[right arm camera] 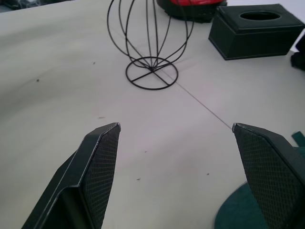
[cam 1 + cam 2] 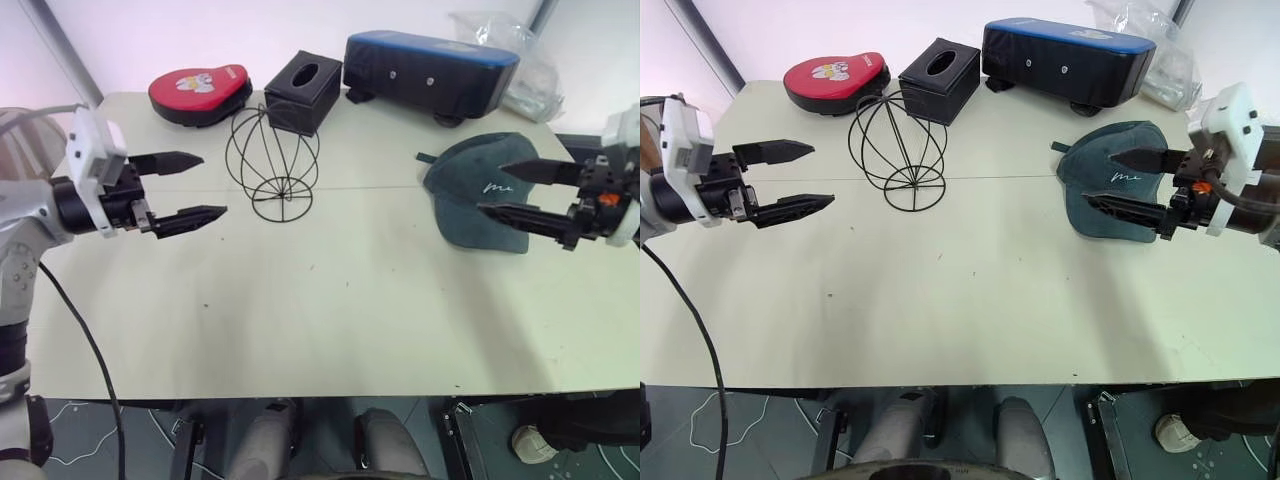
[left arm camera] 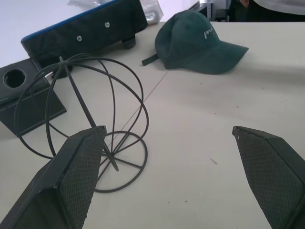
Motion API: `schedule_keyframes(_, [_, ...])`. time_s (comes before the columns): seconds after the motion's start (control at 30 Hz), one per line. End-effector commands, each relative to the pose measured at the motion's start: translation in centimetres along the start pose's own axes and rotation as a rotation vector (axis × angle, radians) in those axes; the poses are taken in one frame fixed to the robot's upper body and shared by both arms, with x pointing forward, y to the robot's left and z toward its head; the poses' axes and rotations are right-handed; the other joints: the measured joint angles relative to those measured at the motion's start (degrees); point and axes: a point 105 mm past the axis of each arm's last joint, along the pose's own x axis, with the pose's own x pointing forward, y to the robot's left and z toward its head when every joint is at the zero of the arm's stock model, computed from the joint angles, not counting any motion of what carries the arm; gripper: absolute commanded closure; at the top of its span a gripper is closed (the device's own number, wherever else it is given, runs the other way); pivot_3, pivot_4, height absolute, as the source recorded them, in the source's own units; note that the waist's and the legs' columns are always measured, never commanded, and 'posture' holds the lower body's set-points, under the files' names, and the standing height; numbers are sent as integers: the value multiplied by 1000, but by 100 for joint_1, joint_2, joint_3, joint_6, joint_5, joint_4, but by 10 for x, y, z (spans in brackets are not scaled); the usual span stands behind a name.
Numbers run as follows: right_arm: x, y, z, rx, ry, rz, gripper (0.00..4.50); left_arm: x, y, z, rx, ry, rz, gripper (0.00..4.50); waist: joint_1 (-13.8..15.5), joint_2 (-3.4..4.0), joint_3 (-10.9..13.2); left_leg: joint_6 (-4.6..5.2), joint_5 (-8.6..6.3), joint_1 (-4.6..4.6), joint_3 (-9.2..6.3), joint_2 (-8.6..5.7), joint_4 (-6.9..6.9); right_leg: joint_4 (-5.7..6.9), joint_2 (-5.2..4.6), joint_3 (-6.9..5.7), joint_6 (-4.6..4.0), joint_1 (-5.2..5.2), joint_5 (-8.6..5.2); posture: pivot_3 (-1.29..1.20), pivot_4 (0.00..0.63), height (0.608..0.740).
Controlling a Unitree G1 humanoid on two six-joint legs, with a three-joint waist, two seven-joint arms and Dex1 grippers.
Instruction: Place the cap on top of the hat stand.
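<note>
The pale worktop (image 2: 330, 300) carries the cap (image 2: 478, 190), lying well right of the hat stand (image 2: 272, 160). The right gripper (image 2: 506, 190), jaws part open and empty, hovers at the cap; the left gripper (image 2: 190, 188), spread wider and empty, hangs just left of the hat stand. The cap's white script embroidery looks like "me".

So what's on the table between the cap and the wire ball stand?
Nothing. Between the cap and the hat stand there is just bare table, seen in the left eye view.
</note>
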Motion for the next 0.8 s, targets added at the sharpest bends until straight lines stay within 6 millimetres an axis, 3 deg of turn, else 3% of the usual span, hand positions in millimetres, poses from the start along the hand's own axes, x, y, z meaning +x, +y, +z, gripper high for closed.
schedule_keyframes(0.03, [-4,-2,6,-63,13,-17,658,-7,4,15,39,-20,22,0,0,0,0,0,0,0,0,0,0,0,0,0,0,0,0,0,150,740])
schedule_keyframes(0.2, [-1,-6,2,-77,30,-8,658,-12,6,13,42,4,43,0,-7,0,0,0,0,0,1,0,0,0,0,1,0,-2,0,0,150,740])
schedule_keyframes(0.4, [-3,-13,-22,-118,139,-46,658,-15,2,10,29,17,45,0,14,0,0,0,0,-1,1,0,-1,0,0,0,0,-3,0,0,150,740])
schedule_keyframes(0.8, [-26,-25,-50,-236,225,-233,658,3,-1,15,33,-11,-4,0,1,1,0,0,0,0,1,0,0,0,1,0,0,0,0,0,150,740])
